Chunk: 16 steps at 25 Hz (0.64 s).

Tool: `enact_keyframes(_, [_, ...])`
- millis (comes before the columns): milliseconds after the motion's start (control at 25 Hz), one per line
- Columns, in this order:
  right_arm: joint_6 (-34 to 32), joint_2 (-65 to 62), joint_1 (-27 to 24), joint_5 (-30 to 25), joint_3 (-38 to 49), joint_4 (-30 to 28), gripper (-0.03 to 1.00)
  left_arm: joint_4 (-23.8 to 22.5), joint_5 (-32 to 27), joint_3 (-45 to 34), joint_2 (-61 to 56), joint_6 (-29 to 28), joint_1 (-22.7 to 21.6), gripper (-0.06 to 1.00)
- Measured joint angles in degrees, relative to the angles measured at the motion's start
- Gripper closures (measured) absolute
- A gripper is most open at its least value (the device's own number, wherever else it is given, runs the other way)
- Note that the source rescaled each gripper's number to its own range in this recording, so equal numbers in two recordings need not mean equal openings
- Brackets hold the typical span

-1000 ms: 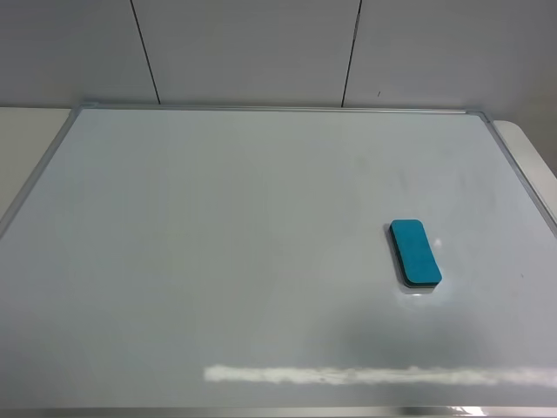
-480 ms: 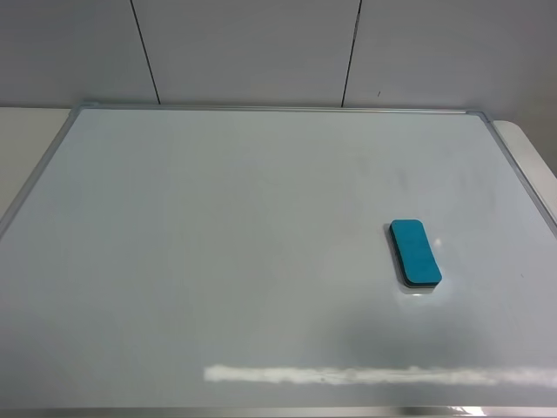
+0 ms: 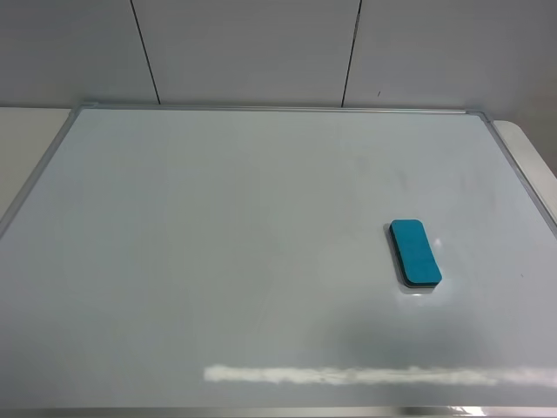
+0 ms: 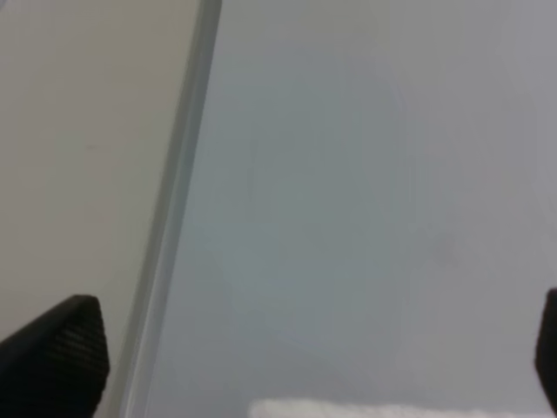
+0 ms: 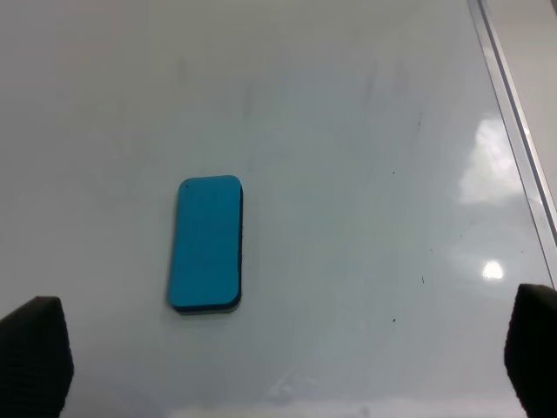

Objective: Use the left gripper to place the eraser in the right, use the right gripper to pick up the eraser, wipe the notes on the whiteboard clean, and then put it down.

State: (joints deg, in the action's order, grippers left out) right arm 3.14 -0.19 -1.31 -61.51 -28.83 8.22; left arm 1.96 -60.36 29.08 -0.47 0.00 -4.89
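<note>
The teal-blue eraser (image 3: 415, 252) lies flat on the right part of the whiteboard (image 3: 218, 244), felt side down. It also shows in the right wrist view (image 5: 207, 243). No red notes show on the board; only faint smudges remain. Neither arm appears in the exterior view. My right gripper (image 5: 287, 366) is open, its fingertips (image 5: 35, 357) wide apart at the frame's corners, above the board and clear of the eraser. My left gripper (image 4: 305, 357) is open and empty over the board's left frame edge (image 4: 170, 226).
The board's silver frame (image 3: 278, 109) runs along the back, with a grey panelled wall behind. A beige table surface (image 3: 26, 131) shows beyond the left edge. A bright light reflection (image 3: 348, 375) lies on the board near the front.
</note>
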Motion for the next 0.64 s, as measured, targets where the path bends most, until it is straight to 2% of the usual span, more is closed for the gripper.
enact_keyframes(640, [0.00, 0.00, 0.00, 0.00, 0.00, 0.05, -0.03, 0.00, 0.00, 0.00, 0.00, 0.00, 0.00, -0.06])
